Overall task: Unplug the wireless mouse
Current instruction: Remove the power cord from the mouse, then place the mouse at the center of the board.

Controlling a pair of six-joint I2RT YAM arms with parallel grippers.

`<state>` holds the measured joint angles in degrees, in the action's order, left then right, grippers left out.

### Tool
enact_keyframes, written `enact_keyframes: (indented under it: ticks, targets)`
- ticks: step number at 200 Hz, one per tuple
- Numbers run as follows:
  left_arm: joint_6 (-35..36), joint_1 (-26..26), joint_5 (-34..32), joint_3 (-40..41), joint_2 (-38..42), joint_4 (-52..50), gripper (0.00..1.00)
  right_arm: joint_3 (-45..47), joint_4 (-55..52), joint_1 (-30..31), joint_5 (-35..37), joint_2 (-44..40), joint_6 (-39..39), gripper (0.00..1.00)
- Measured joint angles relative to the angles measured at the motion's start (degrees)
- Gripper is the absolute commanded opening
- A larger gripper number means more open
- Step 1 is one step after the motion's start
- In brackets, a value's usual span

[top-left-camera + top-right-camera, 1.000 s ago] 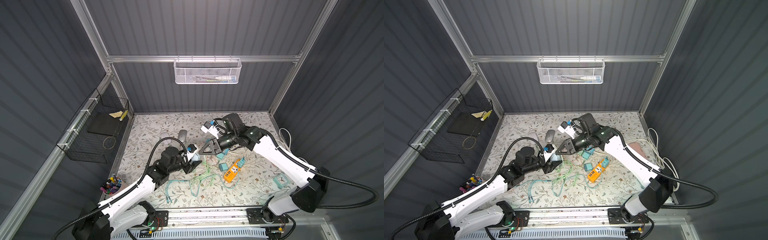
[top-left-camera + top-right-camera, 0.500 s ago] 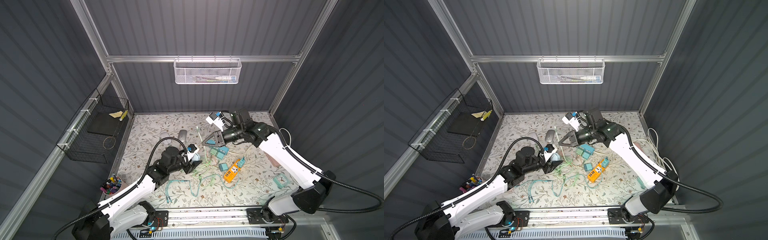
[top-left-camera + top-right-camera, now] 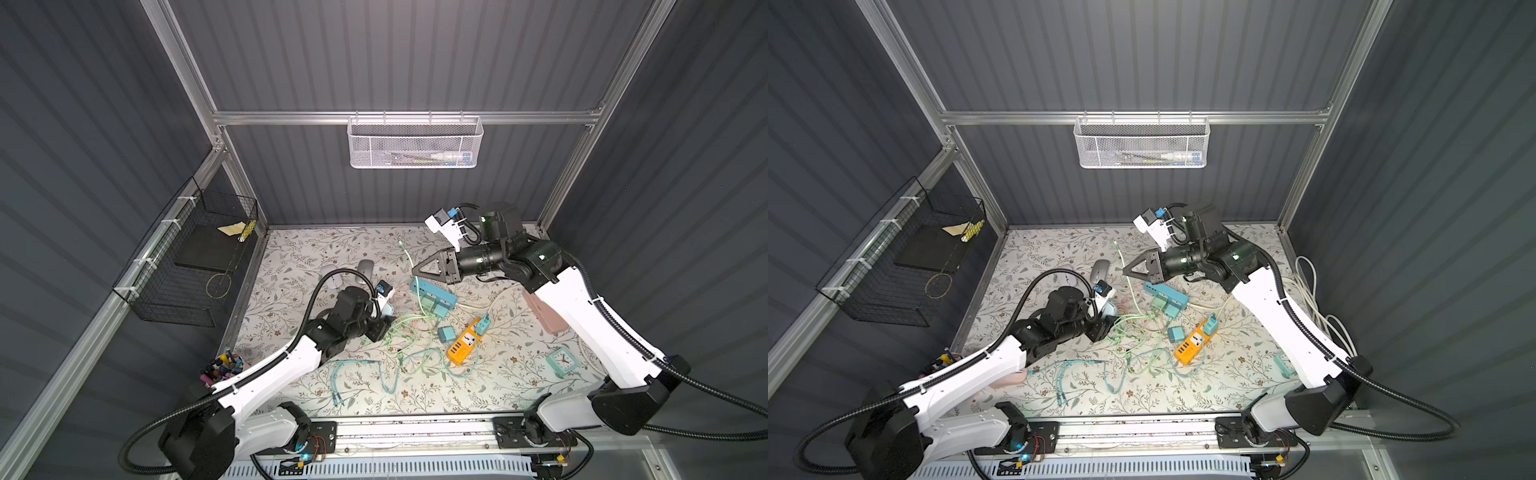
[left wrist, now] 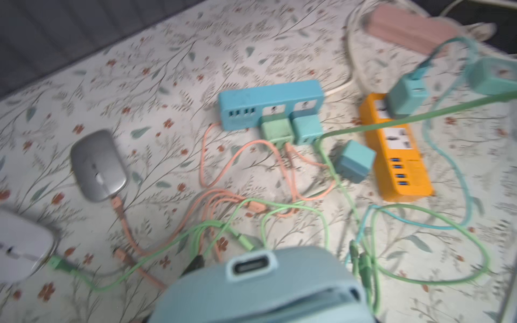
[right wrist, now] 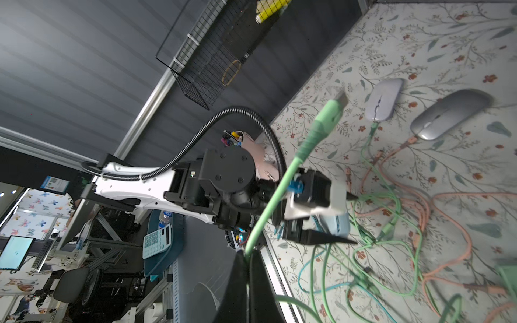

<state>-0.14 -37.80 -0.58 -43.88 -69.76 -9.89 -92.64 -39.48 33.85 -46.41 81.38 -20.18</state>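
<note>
Top views both show white mouse [image 3: 331,279] and grey mouse [image 3: 365,268] at left of the clutter on the mat [image 3: 299,257], each w/ a cable plugged in. Next, left gripper [image 3: 383,320] has jaws part-open, clamped on sides of light-blue mouse [image 4: 260,290]. Its port [image 4: 251,267] is empty per left wrist cam. Further right, right gripper [image 3: 415,270] is closed tight on green cable [image 5: 279,190], plug [image 5: 328,114] free in air. Blue power strip [image 3: 434,293] lies nearby, orange strip [image 3: 465,347] beyond.

Frame edges cut off the pale blue mouse [image 4: 260,293] and the white mouse [image 4: 19,247].
</note>
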Motion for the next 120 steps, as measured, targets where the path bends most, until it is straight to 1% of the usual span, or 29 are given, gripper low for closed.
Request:
enact_keyframes:
  ticks: [12,30,48,68,87,116,120]
  targets:
    - [-5.6,4.3,-2.7,-2.8,-3.1,-4.3,0.0,2.8,0.0,0.0,1.0,-1.0,0.1,0.0]
    - [-14.3,13.7,-4.7,-6.2,-7.7,-9.4,0.0,6.2,0.0,0.0,2.1,-2.4,0.3,0.0]
    - [-22.1,21.9,-5.6,-6.7,-10.4,-13.0,0.0,8.1,-0.1,0.0,3.0,-3.7,0.8,0.0]
    - [-29.1,28.6,-5.2,-6.7,-12.6,-16.3,0.0,9.7,0.0,0.0,3.4,-5.4,1.2,0.0]
    - [-34.5,32.6,-5.5,-7.8,-16.1,-18.8,0.0,11.5,0.1,-0.1,3.8,-7.4,1.4,0.0]
    - [-39.9,34.7,-7.6,-14.6,-24.5,-24.0,0.0,14.8,0.3,-0.1,4.8,-10.1,1.7,0.0]
    - [-40.4,34.9,-7.9,-15.4,-25.3,-24.3,0.01,15.4,0.3,-0.2,4.9,-10.5,1.8,0.0]
